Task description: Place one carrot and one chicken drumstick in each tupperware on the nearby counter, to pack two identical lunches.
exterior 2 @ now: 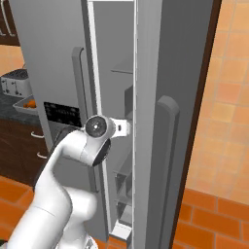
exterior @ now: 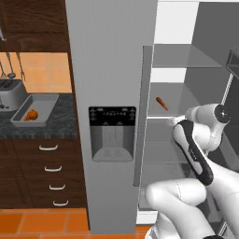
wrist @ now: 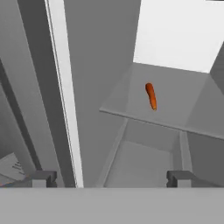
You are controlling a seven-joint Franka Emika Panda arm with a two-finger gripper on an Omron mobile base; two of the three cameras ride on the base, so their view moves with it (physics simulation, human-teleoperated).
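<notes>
One orange carrot (wrist: 151,96) lies on a grey shelf (wrist: 183,113) inside the open fridge, also seen as carrot (exterior: 161,103) in the left base view. My gripper (wrist: 111,178) is open, its fingertips (wrist: 43,178) wide apart and empty, short of the shelf and below the carrot. On the dark counter (exterior: 63,122) at the left stands the rectangular tupperware (exterior: 44,103) with a golden-brown drumstick (exterior: 31,115) in it; whether a carrot lies beside it I cannot tell. The rounded tupperware is out of view.
The fridge's left door with its dispenser (exterior: 112,133) is shut; the right door (exterior 2: 170,126) stands open beside my arm. A silver toaster (exterior: 10,93) sits behind the tupperware. Drawers with silver handles (exterior: 49,147) lie under the counter. Other fridge shelves are above and below.
</notes>
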